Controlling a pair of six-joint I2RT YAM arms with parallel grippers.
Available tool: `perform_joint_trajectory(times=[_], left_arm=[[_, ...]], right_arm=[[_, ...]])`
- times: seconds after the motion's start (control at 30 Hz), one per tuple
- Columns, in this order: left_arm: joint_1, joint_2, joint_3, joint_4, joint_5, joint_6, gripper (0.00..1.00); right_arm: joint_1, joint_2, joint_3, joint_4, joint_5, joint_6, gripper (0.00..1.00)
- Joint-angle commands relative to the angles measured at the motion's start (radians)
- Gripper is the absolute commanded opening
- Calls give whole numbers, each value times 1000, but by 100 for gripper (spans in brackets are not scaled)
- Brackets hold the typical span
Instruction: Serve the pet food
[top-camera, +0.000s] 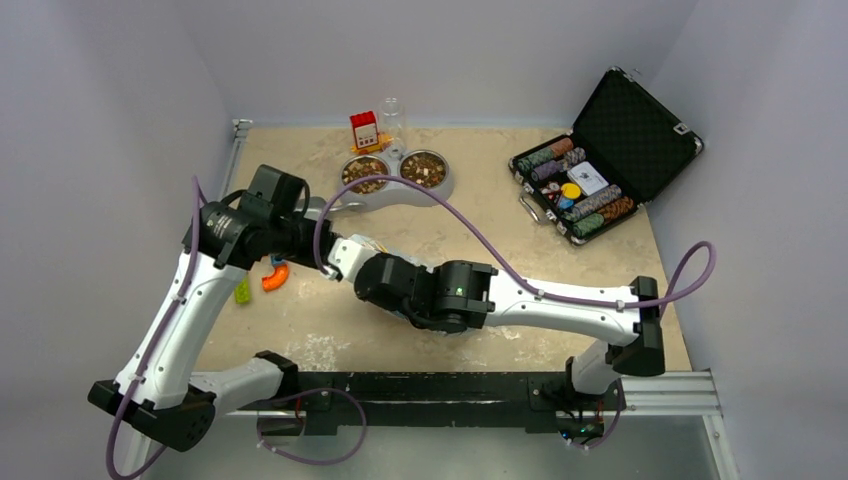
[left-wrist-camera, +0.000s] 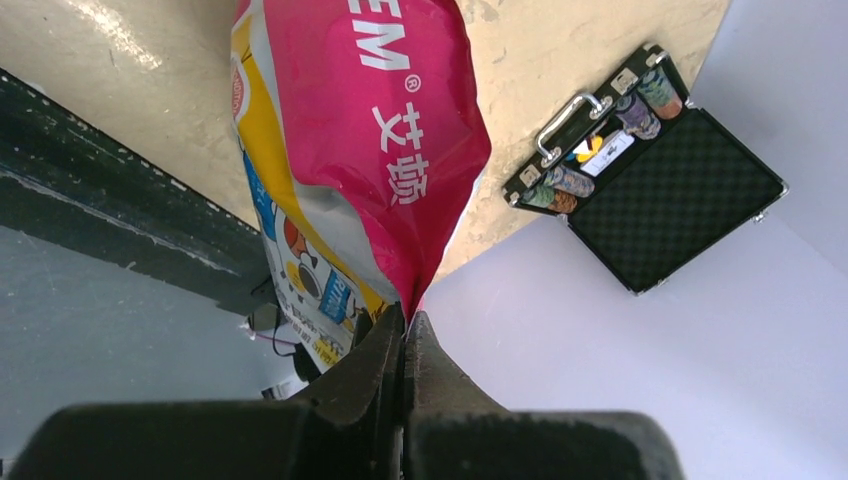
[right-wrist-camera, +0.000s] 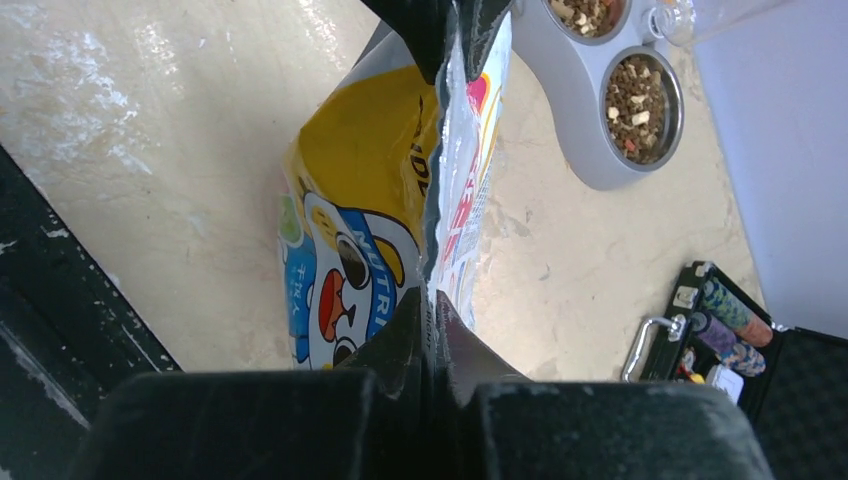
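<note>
1. The left gripper is clamping fully down on the pink edge of the bag, its jaws meeting with only the film between them.
2. The right gripper is likewise pinching shut on the same top seam, sitting at 6 o'clock of the left one in its own wrist view. The bag is stretching between the two. Whether its base is resting on the table cannot be told.
3. The pet food is lying in both bowls of the feeder, at 12 o'clock of the joined grippers in the overhead view. Any food inside the bag is not showing.
4. The poker case is standing open at 2 o'clock, well apart.
5. Judgement: the step in hand appears to be working the bag mouth. To do it well, the two pinches should be pulling evenly along the seam. The mouth should be facing upward until it is over the bowls, so that no kibble is spilling onto the table.
</note>
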Motion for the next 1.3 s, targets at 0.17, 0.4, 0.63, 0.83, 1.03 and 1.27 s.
perform_joint_trajectory(times=[0.17,0.4,0.63,0.83,1.03,1.27], left_arm=[[29,-36,34,74,5,-7,0],[44,-27,41,77,-13,13,0],[137,-30,68,46,-24,87,0],[187,-25,76,49,17,118,0],[187,-40,52,58,69,128,0],[105,-98,-24,95,185,107,74]], right_arm=[[-40,-188,-100,-71,-40,129,0],[-67,-266,-154,-129,3,173,5],[-91,-454,-344,-176,43,191,0],[-96,-605,-445,-166,-6,162,0],[-97,-450,-287,-56,-49,101,0],[-110,-319,-124,31,-108,55,0]])
